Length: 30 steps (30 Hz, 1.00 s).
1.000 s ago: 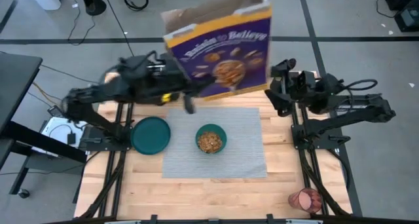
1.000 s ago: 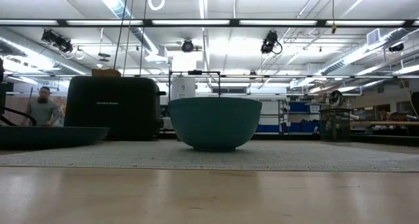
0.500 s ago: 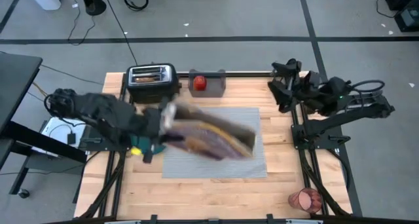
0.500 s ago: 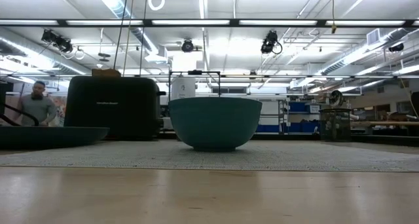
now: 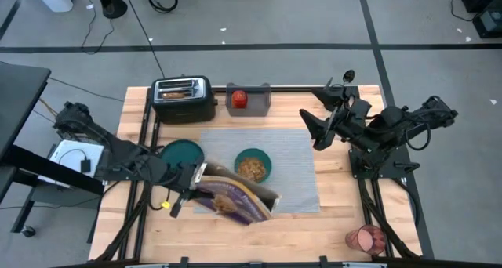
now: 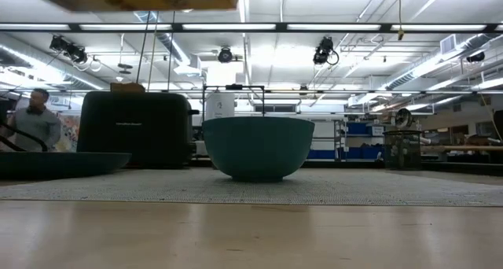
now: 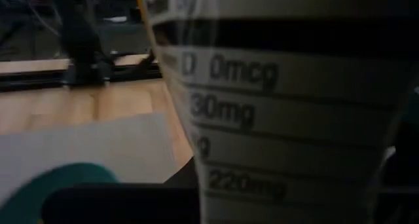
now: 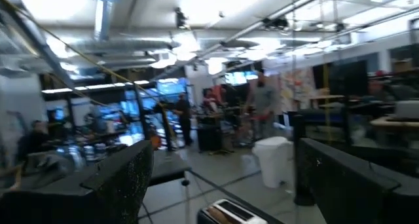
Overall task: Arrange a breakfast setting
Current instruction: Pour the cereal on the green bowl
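Half the cereal box (image 5: pixel 234 201) motion-blurred.

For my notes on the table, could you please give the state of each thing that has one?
Bowl: upright on the placemat, filled with cereal.
Plate: empty, beside the mat.
Cereal box: roughly upright, held by the left gripper.
Toaster: bread in a slot.
Cup: lying on its side.
Right gripper: open, empty.
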Motion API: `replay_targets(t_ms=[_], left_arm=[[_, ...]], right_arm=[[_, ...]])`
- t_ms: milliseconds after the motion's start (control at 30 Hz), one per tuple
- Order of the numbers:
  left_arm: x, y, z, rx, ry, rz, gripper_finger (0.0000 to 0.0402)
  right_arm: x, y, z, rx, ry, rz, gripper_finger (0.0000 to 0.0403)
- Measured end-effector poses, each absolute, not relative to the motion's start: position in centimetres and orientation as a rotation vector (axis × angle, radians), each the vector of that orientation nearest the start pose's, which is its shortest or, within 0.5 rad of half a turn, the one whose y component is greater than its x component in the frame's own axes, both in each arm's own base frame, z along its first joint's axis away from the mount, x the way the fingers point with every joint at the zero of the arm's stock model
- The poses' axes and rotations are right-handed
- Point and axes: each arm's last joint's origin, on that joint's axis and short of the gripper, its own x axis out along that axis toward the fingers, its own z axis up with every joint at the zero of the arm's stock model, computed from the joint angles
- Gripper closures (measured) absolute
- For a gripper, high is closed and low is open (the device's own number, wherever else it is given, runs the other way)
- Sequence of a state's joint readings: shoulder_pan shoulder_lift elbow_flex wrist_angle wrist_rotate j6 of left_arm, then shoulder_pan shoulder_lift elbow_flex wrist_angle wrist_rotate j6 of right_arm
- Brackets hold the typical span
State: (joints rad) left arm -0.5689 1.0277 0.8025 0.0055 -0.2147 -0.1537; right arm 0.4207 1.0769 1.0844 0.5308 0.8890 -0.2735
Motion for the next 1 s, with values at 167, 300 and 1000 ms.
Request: replay_targets(t_ms=[167,300,1000], left_arm=[[18.7,-12.8,27.1,-0.113,0.169,-0.401,0.0367],[17.8,-13.2,23.3,-0.115,0.183,-0.382,0.0368],[15.0,-13.4,18.1,-0.120,0.277,-0.450,0.0233]], right_arm=[[20.8,6.9,44.7,0.065,-0.329,-0.598,0.0028],[20.9,6.5,44.5,0.062,-0.296,-0.676,0.0028],[20.7,5.6,44.5,0.041,-0.242,-0.839,0.0028]])
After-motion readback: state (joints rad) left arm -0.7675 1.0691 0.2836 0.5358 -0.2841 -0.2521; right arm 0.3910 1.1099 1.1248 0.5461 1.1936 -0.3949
